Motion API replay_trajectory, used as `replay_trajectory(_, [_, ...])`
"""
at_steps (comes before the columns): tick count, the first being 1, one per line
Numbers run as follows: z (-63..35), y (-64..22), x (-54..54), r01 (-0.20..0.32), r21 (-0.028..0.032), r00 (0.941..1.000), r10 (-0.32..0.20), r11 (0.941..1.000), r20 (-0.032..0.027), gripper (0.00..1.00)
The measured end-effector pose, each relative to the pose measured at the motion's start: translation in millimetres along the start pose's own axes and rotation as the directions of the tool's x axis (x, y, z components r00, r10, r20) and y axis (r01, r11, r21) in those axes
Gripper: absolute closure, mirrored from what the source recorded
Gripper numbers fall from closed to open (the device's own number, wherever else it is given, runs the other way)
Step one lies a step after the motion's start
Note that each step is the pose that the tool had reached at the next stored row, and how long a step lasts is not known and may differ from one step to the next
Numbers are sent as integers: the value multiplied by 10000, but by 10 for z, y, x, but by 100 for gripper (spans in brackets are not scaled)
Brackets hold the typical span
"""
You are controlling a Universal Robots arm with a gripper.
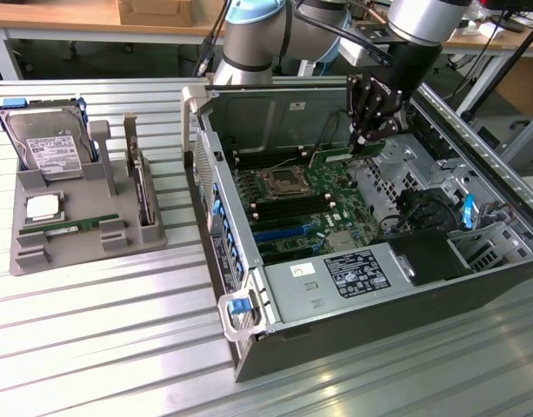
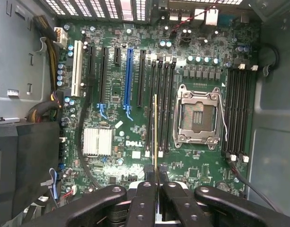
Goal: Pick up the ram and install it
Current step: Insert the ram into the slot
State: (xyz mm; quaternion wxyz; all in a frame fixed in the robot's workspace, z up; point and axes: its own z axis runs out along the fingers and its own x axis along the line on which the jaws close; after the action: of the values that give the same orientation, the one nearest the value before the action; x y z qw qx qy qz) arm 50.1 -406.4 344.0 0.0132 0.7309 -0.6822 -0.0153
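My gripper (image 1: pixel 364 143) is inside the open computer case (image 1: pixel 249 287), shut on a ram stick (image 1: pixel 334 158), a long green board held on edge above the motherboard (image 1: pixel 292 204). From the wrist, the ram (image 2: pixel 155 132) appears as a thin edge running out from between the black fingers (image 2: pixel 145 194). It hangs over the bank of black memory slots (image 2: pixel 160 94) beside the empty processor socket (image 2: pixel 197 116). Whether it touches a slot I cannot tell. A second ram stick (image 1: pixel 70 228) stands on edge in the grey holder tray (image 1: pixel 83 252) on the exterior view's left.
The tray also carries a silver hard drive (image 1: pixel 49 148), a small square processor (image 1: pixel 42 207) and an upright card (image 1: pixel 143 187). Inside the case are a heatsink (image 2: pixel 97 141), cables (image 2: pixel 55 109) and a drive cage (image 1: pixel 423 252). Another memory slot bank (image 2: pixel 239 111) flanks the socket.
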Motion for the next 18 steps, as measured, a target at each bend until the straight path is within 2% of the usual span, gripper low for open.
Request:
replay_trajectory(8, [72,-3,0,0,0,10000,0,10000,0,88])
replay_trajectory(18, [111,-4,1,0,0,10000,0,10000,0,88])
